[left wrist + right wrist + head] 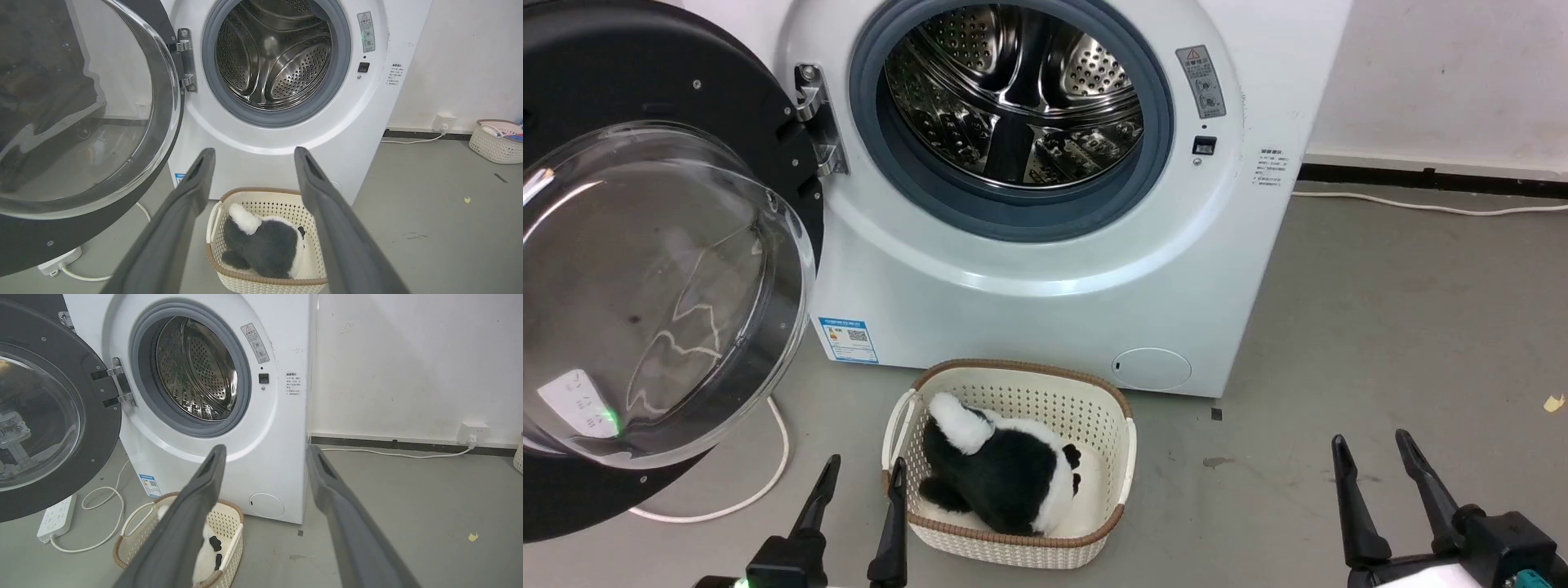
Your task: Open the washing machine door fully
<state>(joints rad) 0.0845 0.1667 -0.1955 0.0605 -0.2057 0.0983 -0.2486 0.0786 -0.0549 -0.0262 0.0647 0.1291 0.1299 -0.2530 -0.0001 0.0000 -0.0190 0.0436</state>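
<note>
Door [662, 278] stood wide open on its hinge, left of the drum [1013, 98], glass bowl facing out. Task looked done, or nearly. Left gripper [866, 462] and right gripper [1370, 438] were both spread, empty, well apart from it.

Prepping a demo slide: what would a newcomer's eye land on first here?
The washing machine door, black-rimmed with a bulging glass bowl, stands wide open at the left, baring the shiny steel drum. On the floor in front sits a cream basket holding a black-and-white plush toy. The left gripper and right gripper hang open, empty, below.
</note>
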